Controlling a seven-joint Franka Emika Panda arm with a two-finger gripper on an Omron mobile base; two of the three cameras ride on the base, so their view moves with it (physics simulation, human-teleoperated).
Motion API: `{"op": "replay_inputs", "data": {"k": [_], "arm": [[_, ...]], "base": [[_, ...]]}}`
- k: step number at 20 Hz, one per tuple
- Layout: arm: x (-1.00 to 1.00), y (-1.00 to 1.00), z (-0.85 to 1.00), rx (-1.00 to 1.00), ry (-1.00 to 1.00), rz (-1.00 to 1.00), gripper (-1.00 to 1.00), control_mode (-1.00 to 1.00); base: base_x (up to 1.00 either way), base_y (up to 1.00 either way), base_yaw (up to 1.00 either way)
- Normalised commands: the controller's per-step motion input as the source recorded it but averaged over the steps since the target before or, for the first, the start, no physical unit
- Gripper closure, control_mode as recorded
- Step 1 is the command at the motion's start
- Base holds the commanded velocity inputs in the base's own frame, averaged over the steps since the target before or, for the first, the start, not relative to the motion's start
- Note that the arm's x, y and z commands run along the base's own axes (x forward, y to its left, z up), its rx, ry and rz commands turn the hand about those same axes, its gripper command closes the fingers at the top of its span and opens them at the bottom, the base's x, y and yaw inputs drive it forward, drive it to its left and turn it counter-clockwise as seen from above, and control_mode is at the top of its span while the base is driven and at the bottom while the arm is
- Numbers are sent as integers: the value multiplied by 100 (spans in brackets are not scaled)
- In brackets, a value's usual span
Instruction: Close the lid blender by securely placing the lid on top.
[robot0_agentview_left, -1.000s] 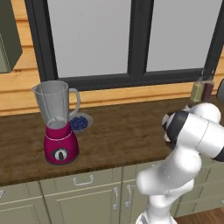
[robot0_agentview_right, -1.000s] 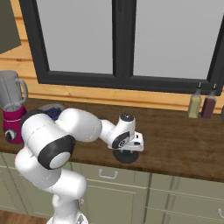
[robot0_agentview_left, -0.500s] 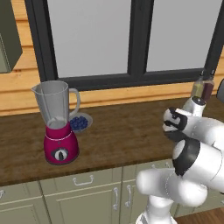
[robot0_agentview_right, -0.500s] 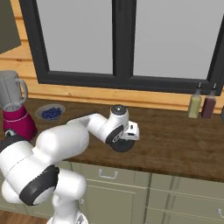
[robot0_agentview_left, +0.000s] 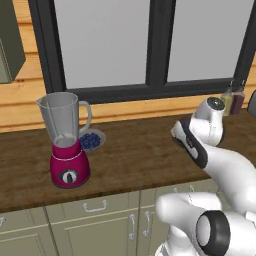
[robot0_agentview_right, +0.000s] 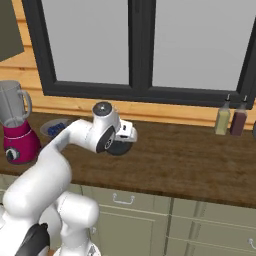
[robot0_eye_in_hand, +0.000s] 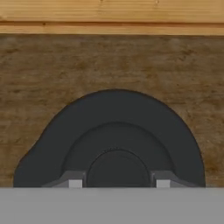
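Where the cabinet fronts (robot0_agentview_left: 95, 225) with their pale handles end, a dark wood counter (robot0_agentview_right: 190, 165) begins and runs the full width of both base views. Above it, in the right base view, the gripper (robot0_agentview_right: 125, 139) holds the lid (robot0_agentview_right: 118, 147), a dark round cap near the middle of the counter's depth. In the hand view the lid (robot0_eye_in_hand: 109, 144) lies right under the camera, and the two finger tips (robot0_eye_in_hand: 74, 180) stand on either side of its raised central knob, gripping it. Bare wood surrounds the lid on every side seen.

Well to the left stands the blender (robot0_agentview_left: 67, 142), magenta base on the counter, clear jar upright and uncovered. Just behind it sits a small plate of blueberries (robot0_agentview_left: 91, 140). At the far right, two bottles (robot0_agentview_right: 231, 119) stand against the wooden sill (robot0_agentview_left: 125, 112), beneath the dark-framed window (robot0_agentview_right: 135, 45).
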Motion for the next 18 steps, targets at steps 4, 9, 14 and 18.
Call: {"op": "replay_inputs", "data": {"k": [4, 9, 14, 18], "arm": [[-7, 95, 99, 0, -6, 0, 100, -100], [-19, 88, 98, 0, -7, 2, 100, -100], [-24, 80, 91, 0, -7, 5, 100, -100], [-5, 80, 87, 0, -4, 6, 100, -100]], "base": [[0, 0, 0], [0, 0, 0], [0, 0, 0], [0, 0, 0]]}}
